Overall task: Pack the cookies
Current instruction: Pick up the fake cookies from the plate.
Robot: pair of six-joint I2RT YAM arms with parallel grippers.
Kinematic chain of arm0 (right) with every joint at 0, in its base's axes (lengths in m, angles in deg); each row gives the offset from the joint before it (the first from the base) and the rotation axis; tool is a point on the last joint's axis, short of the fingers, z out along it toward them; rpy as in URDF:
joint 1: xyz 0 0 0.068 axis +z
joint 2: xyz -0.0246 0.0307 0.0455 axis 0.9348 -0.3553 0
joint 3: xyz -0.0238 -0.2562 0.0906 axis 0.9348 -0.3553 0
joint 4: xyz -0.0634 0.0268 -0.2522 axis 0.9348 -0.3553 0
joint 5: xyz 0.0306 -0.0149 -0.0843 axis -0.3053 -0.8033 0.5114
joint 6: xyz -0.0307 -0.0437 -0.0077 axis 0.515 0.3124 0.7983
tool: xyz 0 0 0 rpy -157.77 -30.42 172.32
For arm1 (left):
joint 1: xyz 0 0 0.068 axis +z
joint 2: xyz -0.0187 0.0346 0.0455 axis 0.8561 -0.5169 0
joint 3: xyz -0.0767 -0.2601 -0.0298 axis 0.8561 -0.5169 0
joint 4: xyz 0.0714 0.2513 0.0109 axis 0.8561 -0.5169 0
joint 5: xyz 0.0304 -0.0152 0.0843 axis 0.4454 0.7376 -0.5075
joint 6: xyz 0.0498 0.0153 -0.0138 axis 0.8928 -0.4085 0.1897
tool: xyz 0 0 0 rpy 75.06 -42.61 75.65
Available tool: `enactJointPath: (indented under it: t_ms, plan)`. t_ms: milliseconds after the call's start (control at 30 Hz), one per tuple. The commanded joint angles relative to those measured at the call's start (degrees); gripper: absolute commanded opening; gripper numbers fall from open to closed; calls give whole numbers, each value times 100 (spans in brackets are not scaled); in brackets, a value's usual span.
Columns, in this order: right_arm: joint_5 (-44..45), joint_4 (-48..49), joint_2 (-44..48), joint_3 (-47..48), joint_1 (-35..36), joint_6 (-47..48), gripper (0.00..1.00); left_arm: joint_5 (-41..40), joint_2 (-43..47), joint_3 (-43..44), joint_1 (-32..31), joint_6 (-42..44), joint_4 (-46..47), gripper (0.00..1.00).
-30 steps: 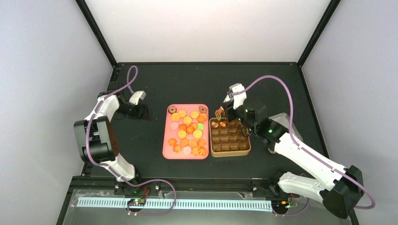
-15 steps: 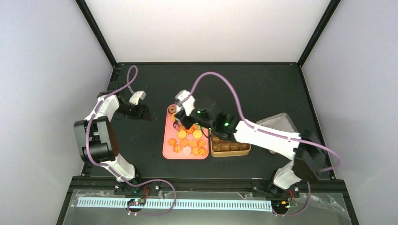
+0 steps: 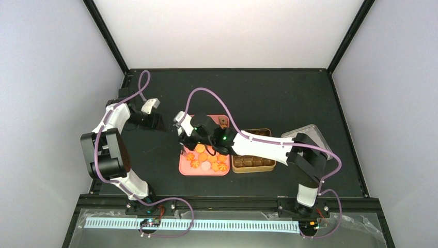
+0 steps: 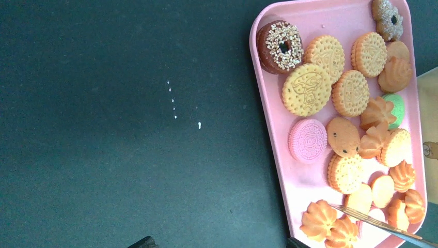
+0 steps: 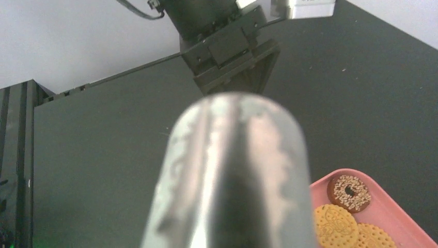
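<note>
Left wrist, embossed round cookies [image 4: 306,89], sesame-flecked ring [image 4: 279,46], glossy pink tray [image 4: 304,178]

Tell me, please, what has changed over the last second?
The right arm swung left, carrying its tongs from the brown box over to the pink tray's near-left cookies. The left arm, tray and box stayed put.

You have a pink tray [image 4: 304,181] on the black desk [image 4: 103,129]. Its cookies [image 4: 351,93] are mostly orange and pale yellow, many with stamped patterns. There is also a pink cookie [image 4: 308,140], a green cookie [image 4: 396,106] and a dark brown ring [image 4: 279,46] with pale sprinkles. The tongs [image 5: 232,170] are shiny silver and the box [image 3: 253,164] is golden brown.
</note>
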Motion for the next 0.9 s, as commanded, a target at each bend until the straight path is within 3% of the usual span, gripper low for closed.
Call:
enactJointPath:
  t_ms: [0,567,867]
  plan:
    - [-73,213,-117,129,-6,69,36,2,55,222,59,81,-150,67]
    - [8,359,-167,-421,12,-29,40,-31,35,249,72,82,-161,67]
    - [243,333,131,-339,39,-85,15,-4,35,253,69,69,-160,67]
